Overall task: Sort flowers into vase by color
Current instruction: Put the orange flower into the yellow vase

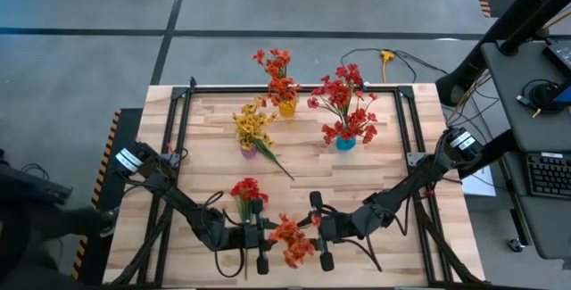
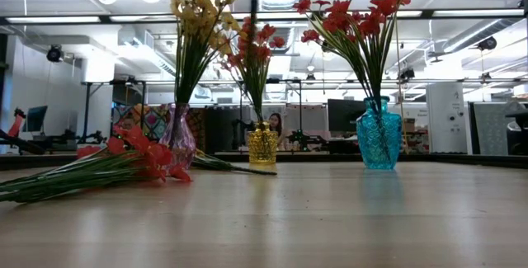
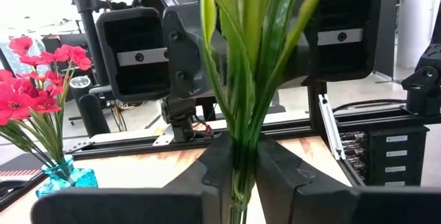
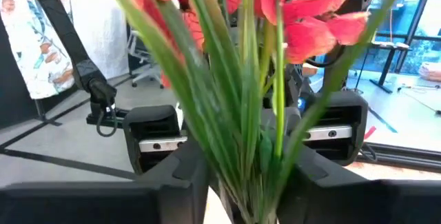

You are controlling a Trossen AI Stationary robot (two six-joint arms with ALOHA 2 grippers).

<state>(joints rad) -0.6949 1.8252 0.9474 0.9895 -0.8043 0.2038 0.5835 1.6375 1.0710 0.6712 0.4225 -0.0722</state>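
Note:
An orange-red flower (image 1: 290, 239) stands upright near the table's front edge, between my two grippers. My left gripper (image 1: 275, 236) comes at it from the left and my right gripper (image 1: 305, 234) from the right, and both are shut on its green stems. A red flower (image 2: 124, 159) lies flat on the table left of it. Yellow flowers stand in a purple vase (image 2: 179, 136), orange-red ones in a yellow vase (image 2: 262, 146) and red ones in a blue vase (image 2: 379, 134). My left gripper (image 3: 241, 172) pinches the bundle of green stems (image 3: 241, 141) between its two fingers. The fingers come level from the table's left and lie across the upright stems. The stems' lower end is hidden below the fingers. My right gripper (image 4: 251, 186) has the same bundle of stems (image 4: 248, 155) between its two fingers, below the blossoms (image 4: 310, 31). The fingers come level from the table's right, across the stems. The stems fill the gap and rise upright out of it.
The three vases stand in the table's far half, the blue one (image 1: 345, 142) to the right and the purple one (image 1: 249, 150) nearest the middle. A loose green sprig (image 1: 277, 165) lies beside the purple vase. A black frame (image 1: 294, 87) runs around the table.

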